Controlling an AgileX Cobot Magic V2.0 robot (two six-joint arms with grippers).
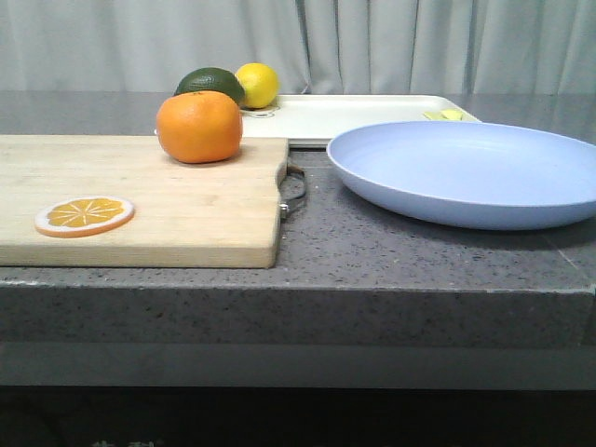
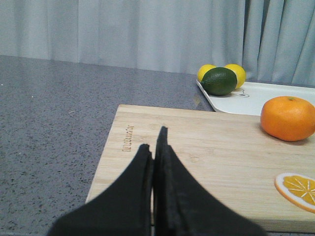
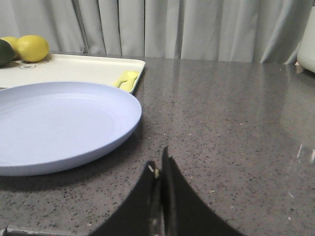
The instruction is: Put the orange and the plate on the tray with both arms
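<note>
The orange (image 1: pixel 198 126) sits on the far right part of the wooden cutting board (image 1: pixel 168 219); it also shows in the left wrist view (image 2: pixel 288 118). The pale blue plate (image 1: pixel 470 172) lies on the grey table to the right of the board, and shows in the right wrist view (image 3: pixel 59 123). The cream-white tray (image 1: pixel 354 116) lies behind both. My left gripper (image 2: pixel 153 142) is shut and empty over the board's left part. My right gripper (image 3: pixel 158 160) is shut and empty over the table, right of the plate. Neither gripper shows in the front view.
A flat orange slice (image 1: pixel 85 215) lies on the board's near left. A dark green avocado (image 1: pixel 210 83) and a yellow lemon (image 1: pixel 257 84) sit at the tray's far left. A small yellow thing (image 1: pixel 445 115) lies on the tray's right. A curtain hangs behind.
</note>
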